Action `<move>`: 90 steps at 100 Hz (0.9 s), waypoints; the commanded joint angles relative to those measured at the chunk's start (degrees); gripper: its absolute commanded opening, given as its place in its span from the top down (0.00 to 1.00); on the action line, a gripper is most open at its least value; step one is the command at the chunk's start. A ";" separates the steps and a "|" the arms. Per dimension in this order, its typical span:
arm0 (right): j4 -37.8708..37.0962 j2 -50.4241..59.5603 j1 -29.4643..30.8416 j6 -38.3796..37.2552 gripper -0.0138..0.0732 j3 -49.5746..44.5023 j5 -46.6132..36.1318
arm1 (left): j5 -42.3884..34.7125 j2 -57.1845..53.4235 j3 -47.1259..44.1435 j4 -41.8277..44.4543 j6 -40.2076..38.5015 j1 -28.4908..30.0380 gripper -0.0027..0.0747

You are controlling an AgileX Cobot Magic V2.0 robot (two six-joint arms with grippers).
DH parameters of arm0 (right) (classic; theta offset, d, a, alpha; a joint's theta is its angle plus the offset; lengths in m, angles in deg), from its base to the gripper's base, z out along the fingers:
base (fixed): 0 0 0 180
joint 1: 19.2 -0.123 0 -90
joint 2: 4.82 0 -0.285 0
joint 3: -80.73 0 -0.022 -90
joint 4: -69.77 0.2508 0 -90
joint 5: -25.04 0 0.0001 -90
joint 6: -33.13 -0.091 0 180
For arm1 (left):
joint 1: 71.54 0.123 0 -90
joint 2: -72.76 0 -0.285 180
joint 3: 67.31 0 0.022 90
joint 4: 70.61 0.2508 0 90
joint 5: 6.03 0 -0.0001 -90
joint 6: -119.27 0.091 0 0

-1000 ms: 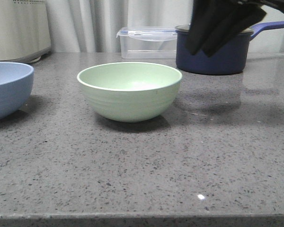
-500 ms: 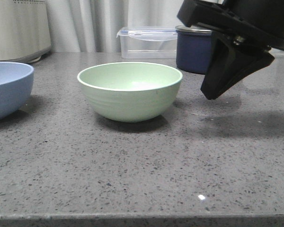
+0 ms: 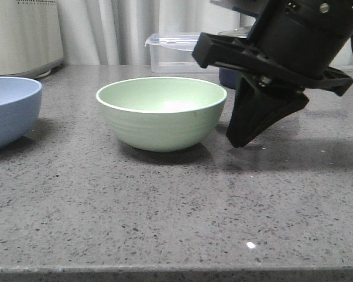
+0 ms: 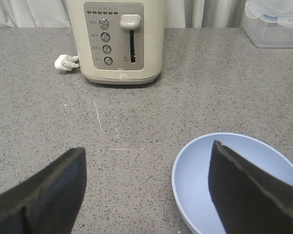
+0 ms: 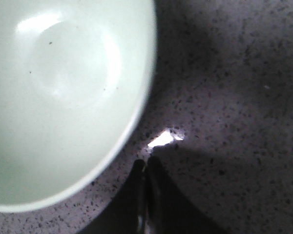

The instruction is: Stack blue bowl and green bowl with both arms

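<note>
The green bowl (image 3: 162,113) stands upright and empty mid-table; it also shows in the right wrist view (image 5: 63,97). My right gripper (image 3: 238,141) is shut and empty, its tip low beside the bowl's right side, just outside the rim (image 5: 145,165). The blue bowl (image 3: 9,108) sits at the left edge of the front view. In the left wrist view my left gripper (image 4: 146,170) is open, one finger over the blue bowl's inside (image 4: 198,180), the other over bare counter. The left gripper is out of the front view.
A cream toaster (image 4: 118,39) with a white plug stands behind the blue bowl, also in the front view (image 3: 23,35). A clear lidded container (image 3: 179,53) and a navy saucepan (image 3: 229,76) stand at the back by the curtain. The grey counter's front edge (image 3: 176,273) is near.
My right arm has come down and moved left from in front of the saucepan to just beside the green bowl's right side. Both bowls have stayed put.
</note>
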State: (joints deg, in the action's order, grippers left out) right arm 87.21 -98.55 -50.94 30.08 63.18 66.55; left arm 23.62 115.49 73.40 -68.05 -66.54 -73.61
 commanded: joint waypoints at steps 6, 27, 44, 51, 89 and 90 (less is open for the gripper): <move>2.11 1.42 -0.20 0.69 0.93 1.24 -3.30 | -3.77 0.21 2.03 -0.29 -0.50 -0.09 0.30; 2.41 1.42 -0.20 0.69 0.93 1.24 -4.24 | -3.77 0.21 2.03 -0.29 -0.50 -0.09 0.30; 2.98 1.42 -0.20 0.69 0.93 1.24 -4.79 | -3.77 0.21 2.03 -0.29 -0.50 -0.09 0.30; 3.07 1.42 -0.20 0.69 0.93 1.24 -4.79 | -3.77 0.21 2.03 -0.29 -0.50 -0.09 0.30; 3.98 1.42 -0.20 0.69 0.93 1.24 -5.65 | 2.05 3.69 3.46 -1.23 -0.50 -0.09 0.30; 3.98 1.42 -0.20 0.69 0.93 1.24 -5.65 | 2.41 3.95 3.80 -1.25 -0.50 -0.09 0.30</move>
State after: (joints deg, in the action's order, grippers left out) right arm 90.14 -99.03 -51.03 30.08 63.18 63.17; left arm 26.60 116.90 73.88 -68.18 -66.54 -73.61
